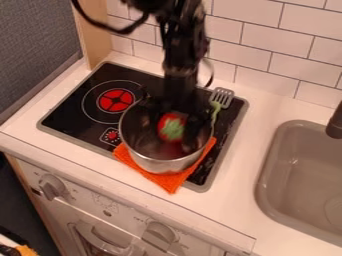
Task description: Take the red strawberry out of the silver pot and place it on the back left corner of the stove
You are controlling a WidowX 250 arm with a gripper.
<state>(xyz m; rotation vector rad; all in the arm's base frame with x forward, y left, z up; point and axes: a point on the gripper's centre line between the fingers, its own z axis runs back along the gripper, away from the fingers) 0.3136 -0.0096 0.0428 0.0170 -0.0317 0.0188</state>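
The black gripper (pixel 175 117) hangs down from the top of the view into the mouth of a steel pot (pixel 163 165). A red and green object (pixel 172 128), perhaps a strawberry or tomato toy, is at the gripper's lower end, inside the pot's outline; whether it is held cannot be told. The pot stands on an orange cloth (pixel 172 183) at the front right of the black stove top (pixel 89 115). Dark gripper parts hide the pot's back rim.
A spatula with a green handle (pixel 216 108) lies on the stove's right side, close by the pot. On the right is a grey sink (pixel 304 172) with a dark faucet (pixel 335 122). A tiled wall (pixel 257 42) rises behind, and a grey panel stands at the left.
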